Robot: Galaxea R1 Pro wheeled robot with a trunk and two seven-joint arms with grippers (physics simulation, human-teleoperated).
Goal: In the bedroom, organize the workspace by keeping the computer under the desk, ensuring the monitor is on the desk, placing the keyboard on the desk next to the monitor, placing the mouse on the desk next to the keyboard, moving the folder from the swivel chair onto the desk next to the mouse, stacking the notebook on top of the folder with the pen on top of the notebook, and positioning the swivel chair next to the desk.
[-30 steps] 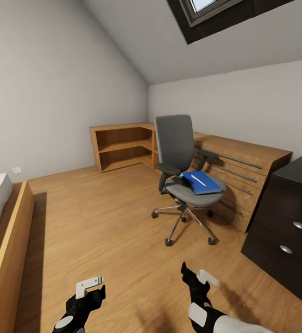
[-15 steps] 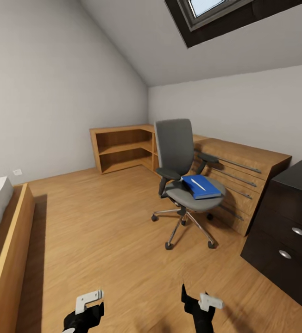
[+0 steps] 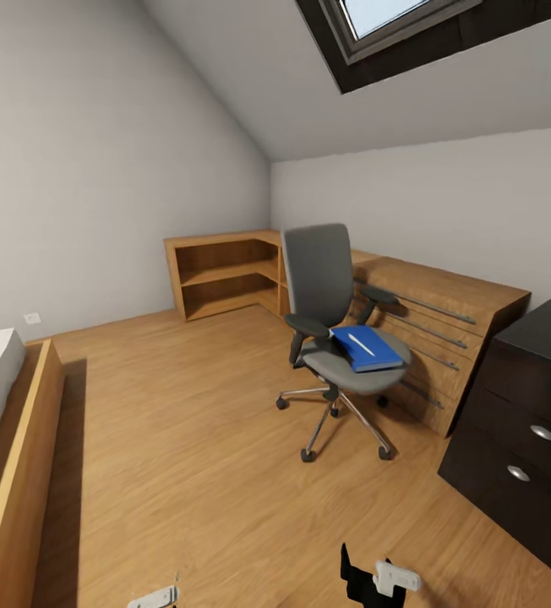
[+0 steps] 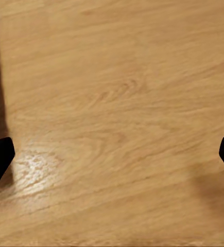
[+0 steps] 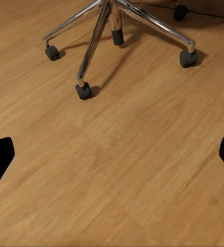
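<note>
Folder (image 3: pixel 367 349) is lying on the chair (image 3: pixel 335 321) seat, pen (image 3: pixel 361 344) on top, well ahead of my right claw (image 5: pixel 112 154). I'm seeing both claws spread wide, gripping nothing: left claw (image 4: pixel 112 157) over bare floor (image 3: pixel 182 439), right one just short of the chair's castors. Black table (image 3: pixel 533 405) is standing off right.

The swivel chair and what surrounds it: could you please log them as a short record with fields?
room: attic bedroom, wood floor, skylight
swivel chair: upright on the floor, beside the wooden chest
chair base: chrome star on black castors
folder: blue, flat on the chair seat
pen: white, lying on the folder
desk: black drawers at right
shelving: low, open, in the corner
left gripper: fingers apart over the floor
right gripper: fingers apart, facing the chair base
</note>
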